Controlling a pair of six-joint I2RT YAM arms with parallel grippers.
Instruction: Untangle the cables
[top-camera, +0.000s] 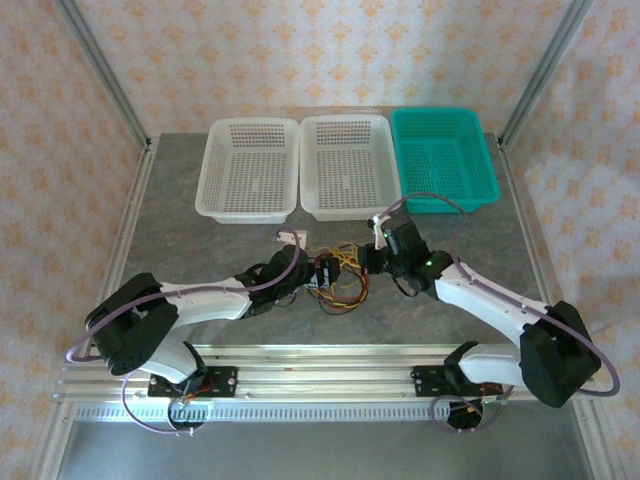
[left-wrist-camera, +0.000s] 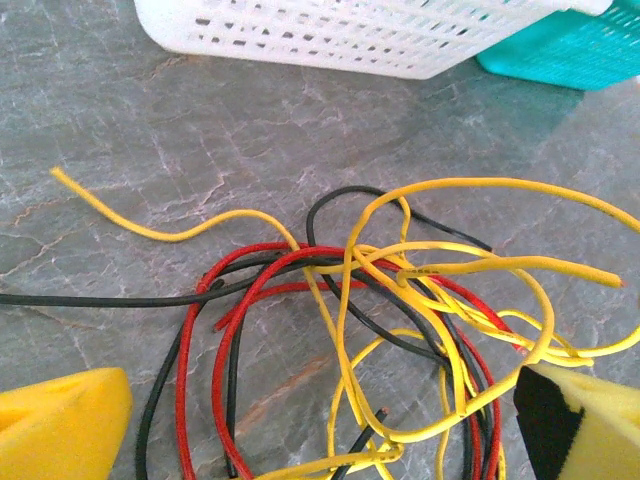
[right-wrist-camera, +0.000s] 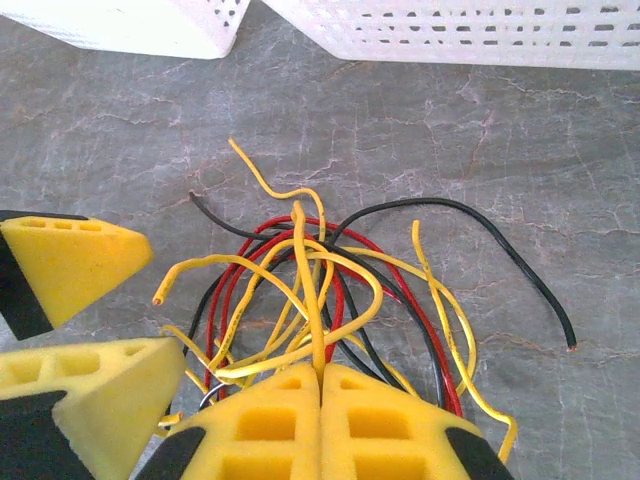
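Right gripper (right-wrist-camera: 320, 378), at the near right edge of the tangle (top-camera: 335, 282): pads pressed flat together, one yellow cable (right-wrist-camera: 308, 290) pinched in the seam and rising from it into the heap. Left gripper (left-wrist-camera: 320, 400), at the tangle's near left edge: fingers spread wide, holding nothing, the lower loops lying between them on the table (left-wrist-camera: 150, 120). Tangle itself: red loops (left-wrist-camera: 214, 400) low down, a black cable (left-wrist-camera: 100, 298) running out leftward, yellow strands looped across the top. A loose black end (right-wrist-camera: 565, 335) trails out of its right side. Just beyond the tangle stands the middle basket (top-camera: 340, 207), with a second white basket (top-camera: 245, 208) and a teal basket (top-camera: 445, 155) beyond the tangle to either side. Judgement: the step in hand is drawing the pinched yellow clear. To do it well, left should first close on the red and black loops and pin them low, so the heap does not ride along. Right then pulls slowly, up and away from the tangle along the strand's own line. A pull sideways across the other yellows would likely cinch them. Stop if any loop tightens, because the held strand's course through the heap cannot be traced.
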